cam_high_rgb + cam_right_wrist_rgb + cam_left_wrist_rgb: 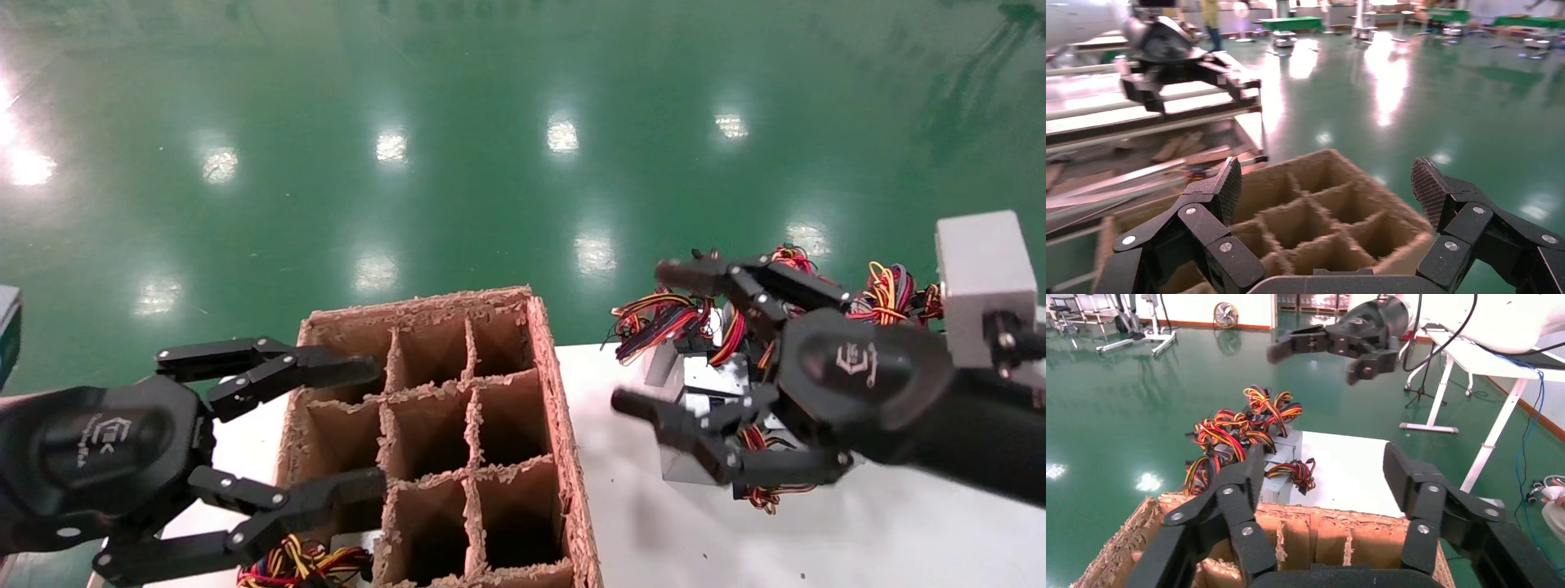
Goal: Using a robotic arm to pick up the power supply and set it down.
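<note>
Right gripper (654,380) spread wide, empty, above the silver-grey power supply (695,384) with red-yellow-black wires near the white table (654,523) far edge. Left gripper (359,429) about half open, empty, beside the cardboard box (564,425).

The white desk (621,523) before me stands on a glossy green floor (490,163). It carries a brown divided cardboard box (564,457) and, beside it to my right, clustered silver-grey power supplies (695,380) trailing coloured wires.
</note>
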Tool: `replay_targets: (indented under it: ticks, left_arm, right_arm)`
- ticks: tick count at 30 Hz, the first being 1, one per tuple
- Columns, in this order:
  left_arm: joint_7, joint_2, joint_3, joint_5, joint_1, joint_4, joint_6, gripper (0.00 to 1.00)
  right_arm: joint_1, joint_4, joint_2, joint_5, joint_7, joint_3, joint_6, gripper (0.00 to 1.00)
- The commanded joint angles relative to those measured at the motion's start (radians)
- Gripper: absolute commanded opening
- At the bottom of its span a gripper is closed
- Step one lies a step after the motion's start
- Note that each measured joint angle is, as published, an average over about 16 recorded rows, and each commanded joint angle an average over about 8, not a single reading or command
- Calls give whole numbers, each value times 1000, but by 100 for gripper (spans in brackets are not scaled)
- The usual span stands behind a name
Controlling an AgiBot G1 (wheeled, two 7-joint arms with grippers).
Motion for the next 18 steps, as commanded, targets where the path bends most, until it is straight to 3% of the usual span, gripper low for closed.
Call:
replay_targets:
  ticks: [1, 11, 18]
  left_arm:
    - [0, 0, 0, 0, 0, 0, 0, 100]
    - [0, 0, 0, 0, 0, 0, 0, 100]
    - [0, 0, 0, 0, 0, 0, 0, 100]
  right_arm:
    - [10, -3, -3, 1, 5, -6, -29, 100]
    - [59, -18, -16, 6, 28, -35, -175, 100]
    - [80, -25, -21, 7, 37, -46, -235, 100]
